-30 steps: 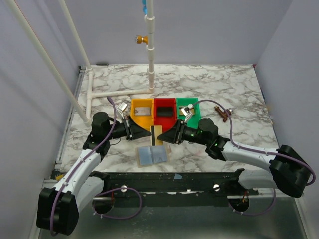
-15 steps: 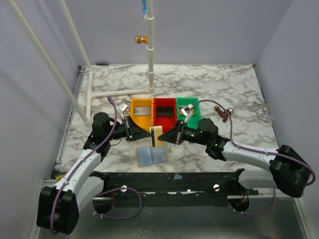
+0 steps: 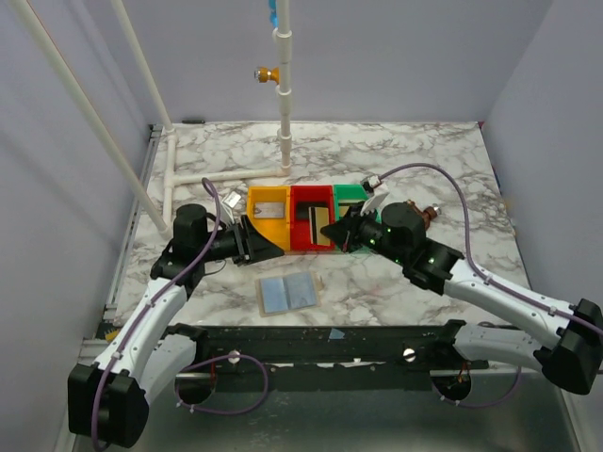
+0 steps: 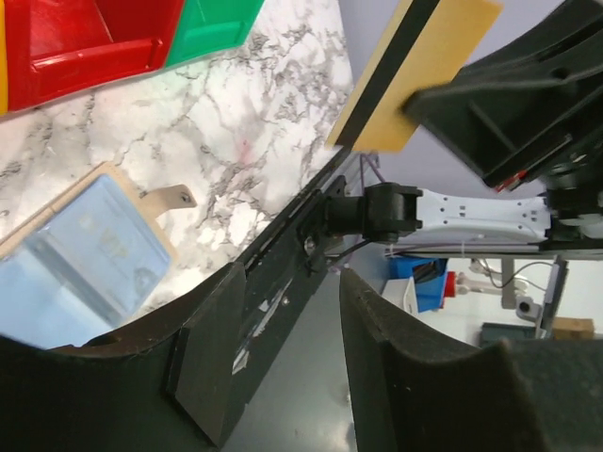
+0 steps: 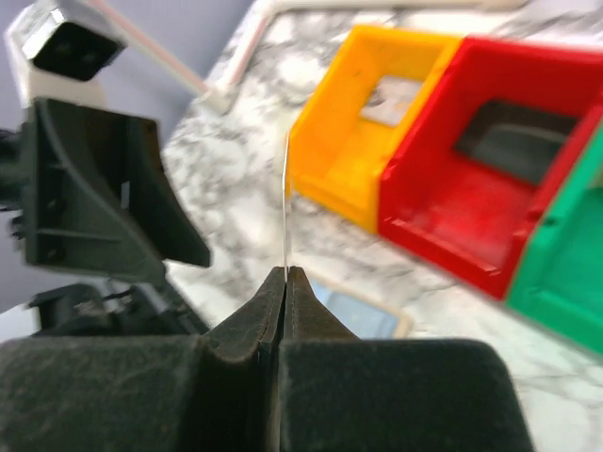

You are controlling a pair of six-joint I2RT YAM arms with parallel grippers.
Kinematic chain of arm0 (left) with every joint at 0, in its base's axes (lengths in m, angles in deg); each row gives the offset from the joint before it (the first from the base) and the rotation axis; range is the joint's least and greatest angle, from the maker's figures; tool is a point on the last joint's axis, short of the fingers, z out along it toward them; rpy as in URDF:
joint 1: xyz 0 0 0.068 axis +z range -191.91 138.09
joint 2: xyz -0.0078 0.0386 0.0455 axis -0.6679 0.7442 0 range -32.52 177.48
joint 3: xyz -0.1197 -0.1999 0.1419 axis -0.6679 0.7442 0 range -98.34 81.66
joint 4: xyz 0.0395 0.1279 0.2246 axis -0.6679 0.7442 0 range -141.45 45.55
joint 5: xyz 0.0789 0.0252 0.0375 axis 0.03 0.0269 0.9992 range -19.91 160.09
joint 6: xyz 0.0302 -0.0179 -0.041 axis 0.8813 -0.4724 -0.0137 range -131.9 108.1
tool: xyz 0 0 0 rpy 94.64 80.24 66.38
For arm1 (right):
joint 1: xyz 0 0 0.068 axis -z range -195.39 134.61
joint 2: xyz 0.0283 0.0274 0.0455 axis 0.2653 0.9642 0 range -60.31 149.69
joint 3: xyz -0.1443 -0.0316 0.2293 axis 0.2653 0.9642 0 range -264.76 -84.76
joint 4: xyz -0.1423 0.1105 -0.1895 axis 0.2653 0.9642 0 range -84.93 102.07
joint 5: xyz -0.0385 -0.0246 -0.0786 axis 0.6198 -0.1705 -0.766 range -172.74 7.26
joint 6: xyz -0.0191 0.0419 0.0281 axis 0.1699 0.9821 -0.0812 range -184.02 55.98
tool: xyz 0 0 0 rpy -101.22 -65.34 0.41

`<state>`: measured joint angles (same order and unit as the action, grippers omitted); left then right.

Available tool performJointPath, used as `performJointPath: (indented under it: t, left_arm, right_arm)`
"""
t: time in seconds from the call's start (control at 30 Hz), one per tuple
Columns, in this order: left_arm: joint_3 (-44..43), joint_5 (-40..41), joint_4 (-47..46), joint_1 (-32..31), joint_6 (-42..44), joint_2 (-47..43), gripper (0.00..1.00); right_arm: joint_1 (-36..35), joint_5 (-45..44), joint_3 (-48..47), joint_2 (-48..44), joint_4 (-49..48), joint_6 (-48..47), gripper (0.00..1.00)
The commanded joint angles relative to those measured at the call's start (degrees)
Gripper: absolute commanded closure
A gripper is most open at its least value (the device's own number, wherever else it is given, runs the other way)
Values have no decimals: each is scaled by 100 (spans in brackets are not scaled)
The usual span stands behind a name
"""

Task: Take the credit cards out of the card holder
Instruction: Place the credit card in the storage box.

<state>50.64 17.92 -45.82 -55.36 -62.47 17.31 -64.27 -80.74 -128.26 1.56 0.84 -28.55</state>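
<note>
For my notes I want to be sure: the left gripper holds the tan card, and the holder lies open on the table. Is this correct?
Not quite: the right gripper holds the tan card, not the left. The right wrist view shows the card edge-on between its shut fingers. The holder does lie open on the table.

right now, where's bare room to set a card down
Bare marble table behind the red tray, toward the back wall; also right of the card holder. Crowded over that tray, where the right gripper holds the tan-striped card.
</note>
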Motion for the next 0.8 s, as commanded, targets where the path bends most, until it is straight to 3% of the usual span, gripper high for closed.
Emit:
performJointPath:
  t: [0.0, 0.23, 0.37, 0.5, 0.77]
  left_arm:
    - [-380, 336, 791, 36, 694, 16, 53]
    - [-631, 342, 1113, 36, 1007, 22, 53]
    - [-659, 303, 1157, 36, 1082, -21, 53]
    - [-659, 281, 1165, 36, 1127, -47, 53]
    - [-651, 245, 1171, 36, 1194, -8, 53]
  right_arm:
    - [24, -1402, -531, -63, 1461, -1883, 99]
    - [24, -2423, -422, 23, 1401, -4023, 99]
    - [45, -2935, -434, 373, 1253, -4769, 99]
    - [190, -2926, -475, 721, 1122, -5396, 99]
    - [512, -2472, -41, 1105, -114, -6746, 99]
